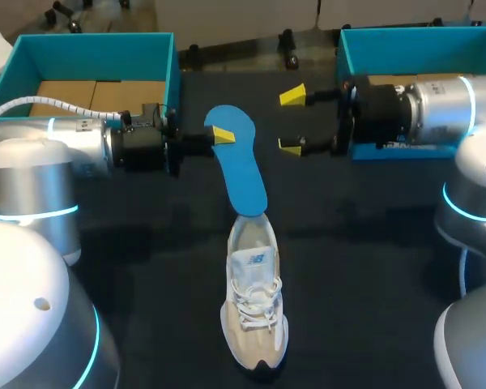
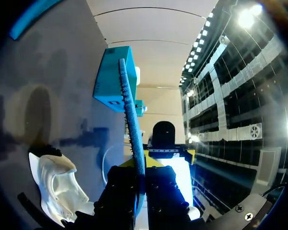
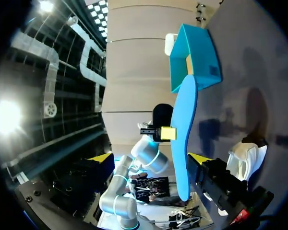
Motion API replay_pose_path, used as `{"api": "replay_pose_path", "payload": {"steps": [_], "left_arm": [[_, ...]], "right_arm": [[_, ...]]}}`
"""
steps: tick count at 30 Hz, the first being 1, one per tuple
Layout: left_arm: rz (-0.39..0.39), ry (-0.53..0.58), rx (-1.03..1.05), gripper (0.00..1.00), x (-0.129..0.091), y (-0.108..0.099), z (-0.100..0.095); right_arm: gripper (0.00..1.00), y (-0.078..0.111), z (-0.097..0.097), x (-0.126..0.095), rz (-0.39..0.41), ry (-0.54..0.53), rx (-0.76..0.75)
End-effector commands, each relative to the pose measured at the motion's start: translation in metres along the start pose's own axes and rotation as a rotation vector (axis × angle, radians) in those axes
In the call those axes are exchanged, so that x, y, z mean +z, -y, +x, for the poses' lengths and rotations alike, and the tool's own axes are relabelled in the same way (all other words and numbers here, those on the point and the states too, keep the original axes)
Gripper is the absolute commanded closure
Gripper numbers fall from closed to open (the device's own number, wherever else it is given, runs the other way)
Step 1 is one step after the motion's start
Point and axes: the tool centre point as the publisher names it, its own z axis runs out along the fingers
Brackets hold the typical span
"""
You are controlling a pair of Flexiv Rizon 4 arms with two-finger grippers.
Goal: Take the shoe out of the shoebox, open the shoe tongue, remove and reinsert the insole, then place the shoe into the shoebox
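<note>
Nearest in the head view lies the shoe (image 1: 253, 312), a pale sneaker on the dark table (image 1: 373, 267), toe toward the camera and laces up. From the shoe's heel opening the blue insole (image 1: 241, 166) rises and runs away beyond the heel – whether its near end sits inside the shoe I cannot tell. The left gripper (image 1: 219, 135) is clenched on the insole's far end, beyond the shoe's heel. The right gripper (image 1: 292, 121) hangs released beyond the shoe and off to its right, holding nothing. The left shoebox (image 1: 166, 61) stands beyond the shoe to its left, the right shoebox (image 1: 348, 49) beyond it to its right.

From the left wrist, the insole (image 2: 129, 120) stands edge-on, pinched between the two fingers, with the shoe (image 2: 57, 184) below and to one side.

From the right wrist, the spread yellow tips flank open space – ahead stands the insole (image 3: 185, 129), the shoe (image 3: 245, 158) beside its lower end.
</note>
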Motion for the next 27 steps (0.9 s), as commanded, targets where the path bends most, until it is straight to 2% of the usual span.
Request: {"api": "replay_pose_path", "payload": {"steps": [1,7,8,16,26,27], "left_arm": [[-0.002,0.004,0.000,1.00,-0.001,0.000,0.001],[-0.013,-0.039,0.103,1.00,-0.005,0.010,0.002],[0.006,-0.046,0.141,1.00,-0.006,0.012,0.003],[0.007,-0.127,0.447,1.00,-0.019,0.020,0.014],[0.174,-0.228,1.033,1.00,-0.029,0.009,0.028],[0.218,-0.239,1.133,1.00,-0.030,0.008,0.028]], "right_arm": [[0.00,0.000,-0.003,0.003,-0.007,-0.012,0.005],[0.00,0.001,-0.005,0.002,-0.015,-0.030,0.006],[0.00,0.001,-0.005,0.002,-0.015,-0.030,0.006],[0.00,0.001,-0.005,0.002,-0.015,-0.030,0.006],[0.00,0.001,-0.005,0.002,-0.015,-0.030,0.006],[0.00,0.001,-0.005,0.002,-0.015,-0.030,0.006]]}}
